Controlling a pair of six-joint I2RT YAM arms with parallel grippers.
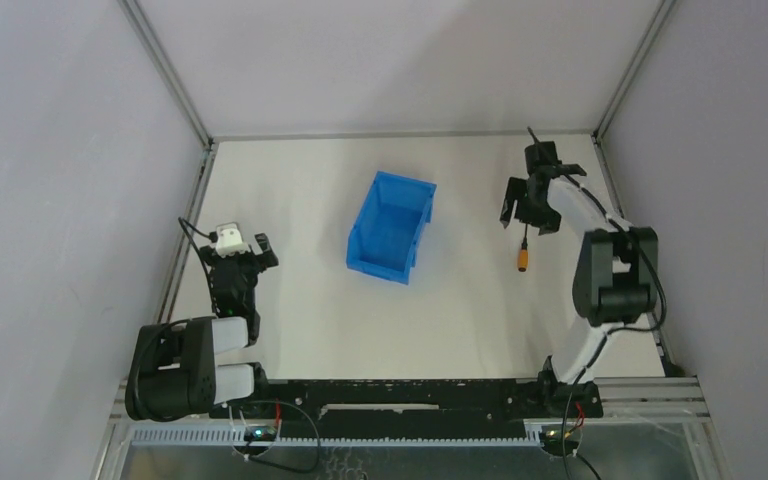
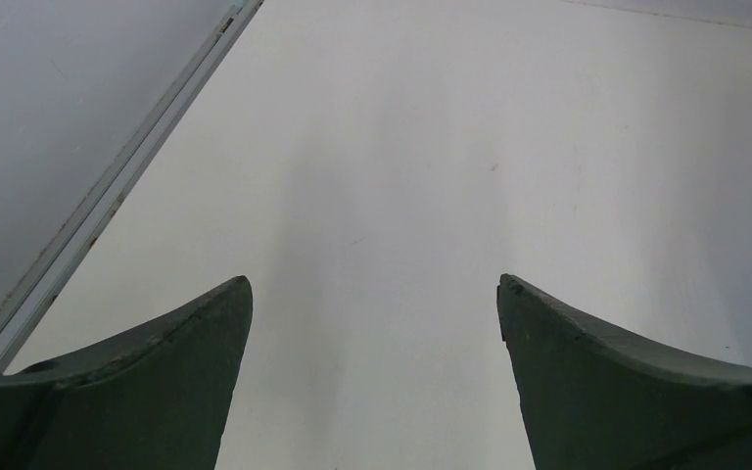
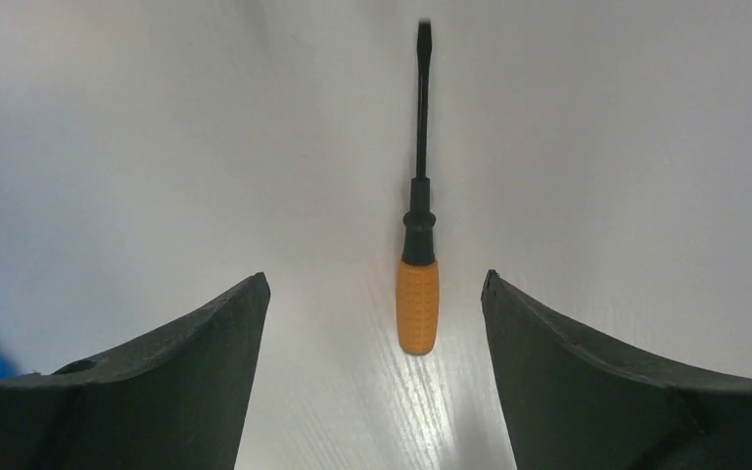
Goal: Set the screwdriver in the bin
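The right tool (image 3: 374, 279) is spread wide and holds nothing. Its two fingers (image 3: 157, 392) are dark and thick, and they curve to a point like big claws. The one on the right side of the wrist view has tiny bumps on its skin. The screwdriver (image 3: 417, 230) lies flat on the counter (image 1: 310, 320), in the gap between the two fingers and not touching either one. Its handle is short, fat and round, bright orange with fine ridges, and that end is nearest the camera. A black collar sits above the handle. From there a thin, straight black rod points away and ends in a small flat tip. The counter is white and smooth, with faint lines like wood grain near the handle. The bin (image 1: 378, 262) is shiny blue plastic, shaped like a box with an open top. It sits in the middle of the counter, to the left of the screwdriver and well apart from it. The left tool (image 2: 374, 282) is far over on the left side. It is spread wide too, with only bare white counter between its dark pointed fingers. Plain grey walls (image 1: 60, 150) stand around the counter.
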